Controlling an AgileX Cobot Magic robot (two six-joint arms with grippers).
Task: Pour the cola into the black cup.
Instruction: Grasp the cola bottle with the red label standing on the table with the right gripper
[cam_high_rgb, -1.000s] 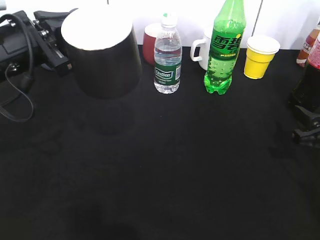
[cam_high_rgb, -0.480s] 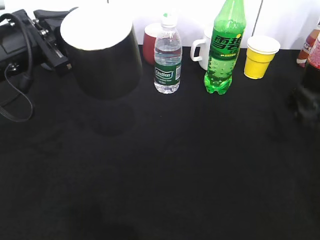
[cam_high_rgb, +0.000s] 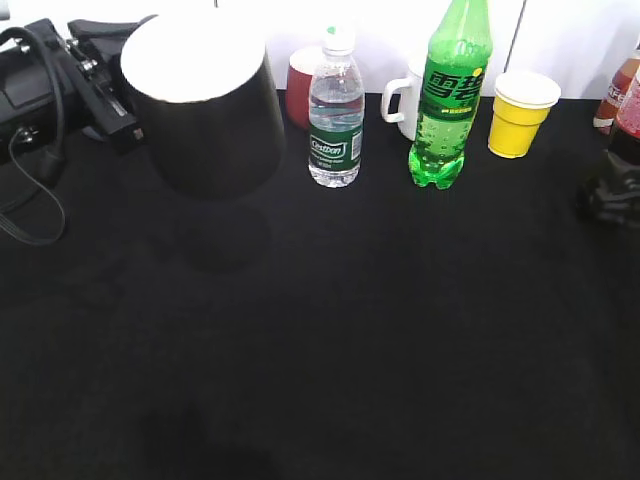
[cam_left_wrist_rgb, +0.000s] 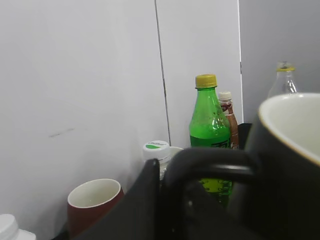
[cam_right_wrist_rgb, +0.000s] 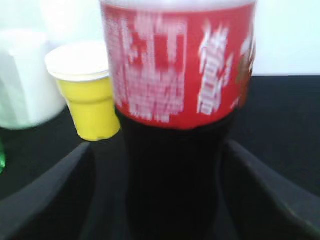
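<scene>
Black cup (cam_high_rgb: 210, 110) was held aloft by left gripper (cam_left_wrist_rgb: 165, 200); right gripper (cam_right_wrist_rgb: 160, 200) straddled cola (cam_right_wrist_rgb: 175, 100), grip unclear, bottle could slip

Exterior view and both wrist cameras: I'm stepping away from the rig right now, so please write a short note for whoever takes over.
Left gripper: shut on the black cup, holding it by the handle, lifted above the black table at the left, upright, mouth up.
Right gripper: fingers either side of the cola at the right table edge; contact is not clear from the blurred view, so treat the grip as unconfirmed.
Done: cup picked up; right arm at the bottle.
Left: confirm the grasp, lift the cola, bring it over the cup, pour. Whether its cap is on cannot be seen.
</scene>
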